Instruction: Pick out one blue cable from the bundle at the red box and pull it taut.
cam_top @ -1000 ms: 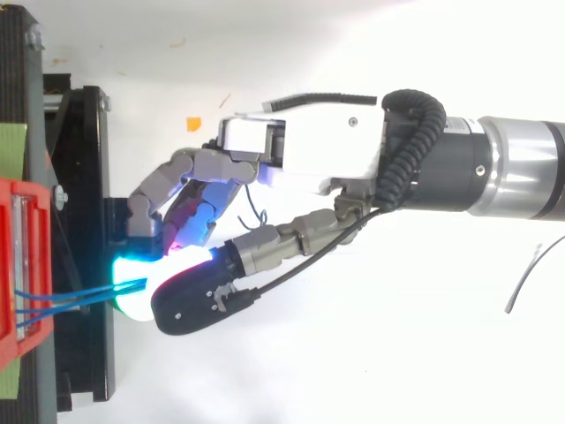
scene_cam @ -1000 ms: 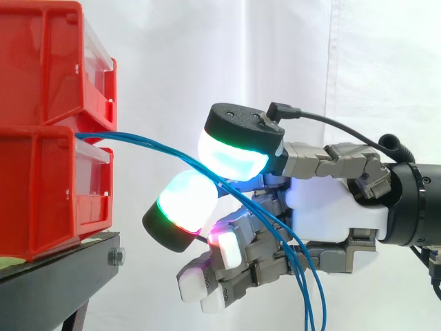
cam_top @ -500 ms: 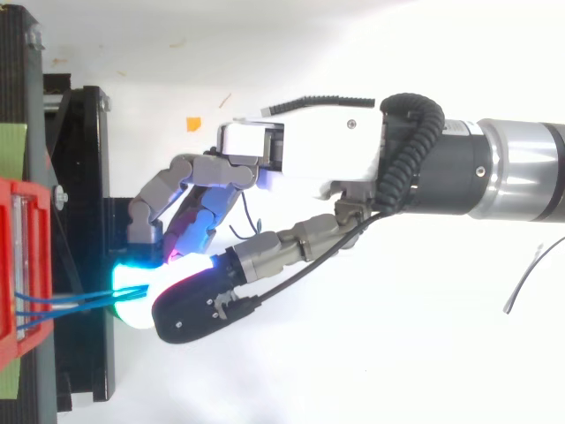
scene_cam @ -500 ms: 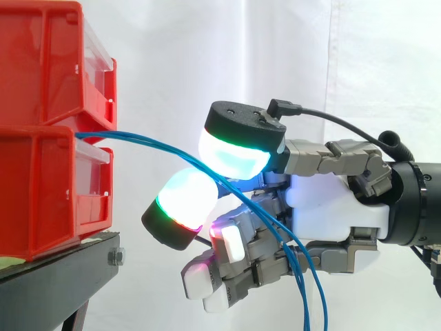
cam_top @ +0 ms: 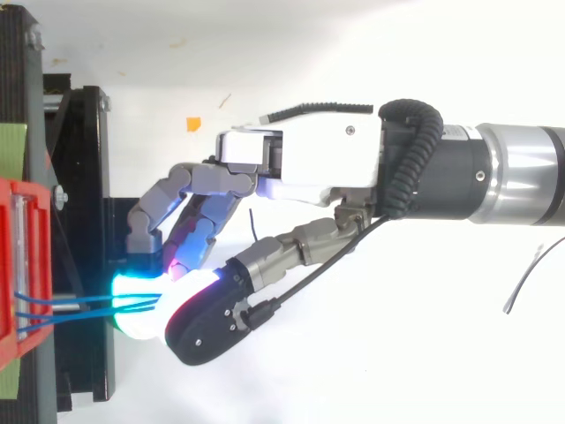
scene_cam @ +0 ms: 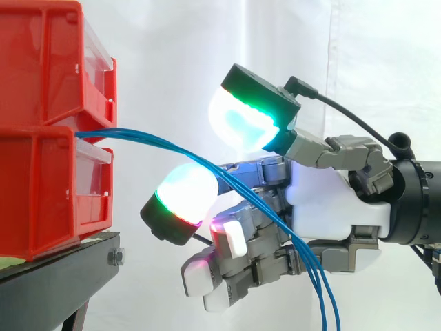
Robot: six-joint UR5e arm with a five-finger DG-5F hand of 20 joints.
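Thumb of the hand (scene_cam: 331, 207) lifts up off the thin blue cables (scene_cam: 138, 138); its glowing pads are apart now.

I seem to be in a robotics lab: a white curtain (scene_cam: 207, 55) hangs as backdrop, red storage bins (scene_cam: 48, 131) sit stacked on a black metal stand (scene_cam: 62, 276), and a plain white surface (cam_top: 353, 371) lies beneath.
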